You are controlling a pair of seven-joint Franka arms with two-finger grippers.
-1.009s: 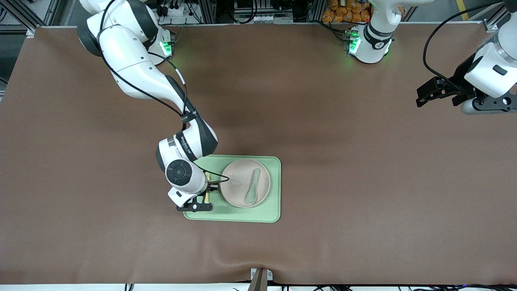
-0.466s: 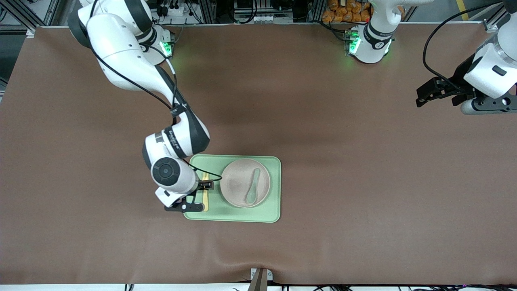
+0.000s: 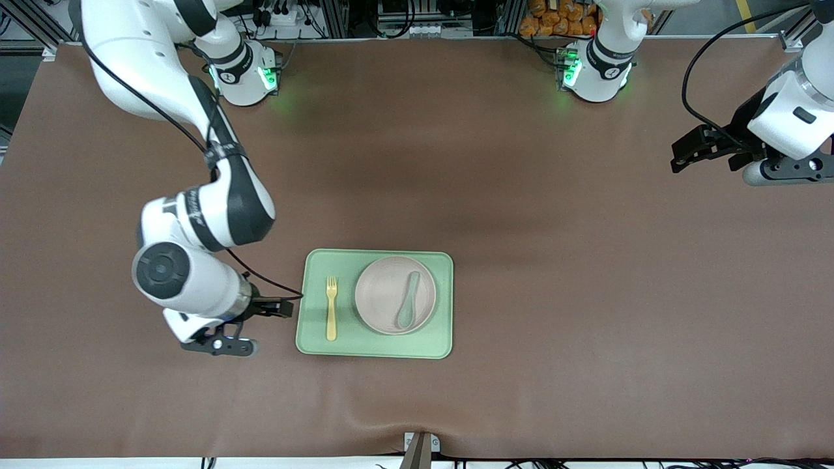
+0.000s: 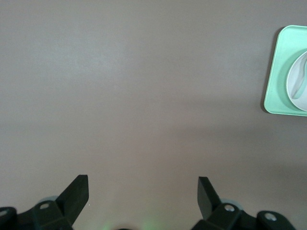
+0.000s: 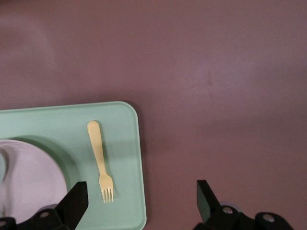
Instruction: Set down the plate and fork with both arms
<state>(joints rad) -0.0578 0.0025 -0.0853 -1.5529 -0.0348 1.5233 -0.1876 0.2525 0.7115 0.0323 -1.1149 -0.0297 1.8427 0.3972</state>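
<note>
**Fingers spread, fork and plate on tray**

Fingers (image 5: pixel 76 199) of the right gripper (image 3: pixel 260 309) are spread and empty, over bare table at the tray's right-arm end. We see the fork (image 3: pixel 331 307) at its 3 o'clock, on the tray (image 3: pixel 378 348), long axis 12-to-6, tines up. Plate (image 3: pixel 395 294) just beside it, spoon (image 3: pixel 408 300) in it. Right arm is nearer. A second ago this gripper was over the fork; it has since pulled off. Left gripper (image 3: pixel 710 151) waits, spread, well apart.

Fork (image 3: pixel 331 308) beside plate (image 3: pixel 395 295) — on tray (image 3: pixel 374 348)
</note>
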